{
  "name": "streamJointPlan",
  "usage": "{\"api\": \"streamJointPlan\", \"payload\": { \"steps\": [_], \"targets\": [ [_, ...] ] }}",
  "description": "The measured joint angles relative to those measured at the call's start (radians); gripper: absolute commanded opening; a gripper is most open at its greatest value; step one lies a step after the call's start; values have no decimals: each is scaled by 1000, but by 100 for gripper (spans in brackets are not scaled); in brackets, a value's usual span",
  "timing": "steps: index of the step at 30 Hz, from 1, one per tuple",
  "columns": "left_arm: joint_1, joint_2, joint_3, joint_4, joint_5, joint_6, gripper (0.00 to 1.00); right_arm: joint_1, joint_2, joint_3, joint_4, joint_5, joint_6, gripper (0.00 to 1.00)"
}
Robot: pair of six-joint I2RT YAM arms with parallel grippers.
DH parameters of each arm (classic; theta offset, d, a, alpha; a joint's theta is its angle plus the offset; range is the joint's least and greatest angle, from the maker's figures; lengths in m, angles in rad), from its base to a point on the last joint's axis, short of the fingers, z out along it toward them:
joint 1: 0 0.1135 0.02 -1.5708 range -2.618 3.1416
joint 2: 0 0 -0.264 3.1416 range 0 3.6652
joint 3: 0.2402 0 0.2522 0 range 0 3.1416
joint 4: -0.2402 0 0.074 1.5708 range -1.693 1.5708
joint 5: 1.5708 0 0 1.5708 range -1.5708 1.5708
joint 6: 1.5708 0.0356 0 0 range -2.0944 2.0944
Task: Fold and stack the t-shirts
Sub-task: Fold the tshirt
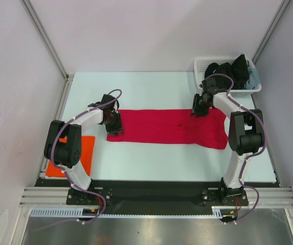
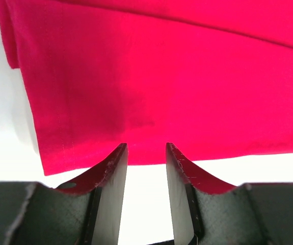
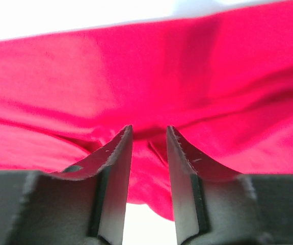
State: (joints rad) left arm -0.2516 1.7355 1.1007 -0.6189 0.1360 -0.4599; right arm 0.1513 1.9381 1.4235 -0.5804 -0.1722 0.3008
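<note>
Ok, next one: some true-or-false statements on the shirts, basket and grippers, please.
1. The red t-shirt lies as a long band across the table. True.
2. The orange t-shirt is stacked on the red one. False: it lies apart, at the near left edge.
3. The white basket sits at the far right corner, dark items inside. True.
4. Both grippers hang over the orange t-shirt. False: the left gripper is at the red t-shirt's left end, the right gripper near its right end.
5. The left gripper is shut. False: its jaws stand parted.
</note>
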Motion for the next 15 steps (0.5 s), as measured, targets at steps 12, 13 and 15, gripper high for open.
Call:
{"api": "streamJointPlan", "payload": {
  "steps": [12, 13, 15],
  "targets": [
    [0, -15, -34, 18, 18, -14, 41, -14, -237, -230, -21, 30, -53, 43],
    [0, -15, -34, 18, 19, -14, 41, -10, -232, -240, -22, 34, -53, 43],
    [0, -15, -34, 18, 19, -14, 41, -2, -219, -249, -21, 37, -53, 43]
  ]
}}
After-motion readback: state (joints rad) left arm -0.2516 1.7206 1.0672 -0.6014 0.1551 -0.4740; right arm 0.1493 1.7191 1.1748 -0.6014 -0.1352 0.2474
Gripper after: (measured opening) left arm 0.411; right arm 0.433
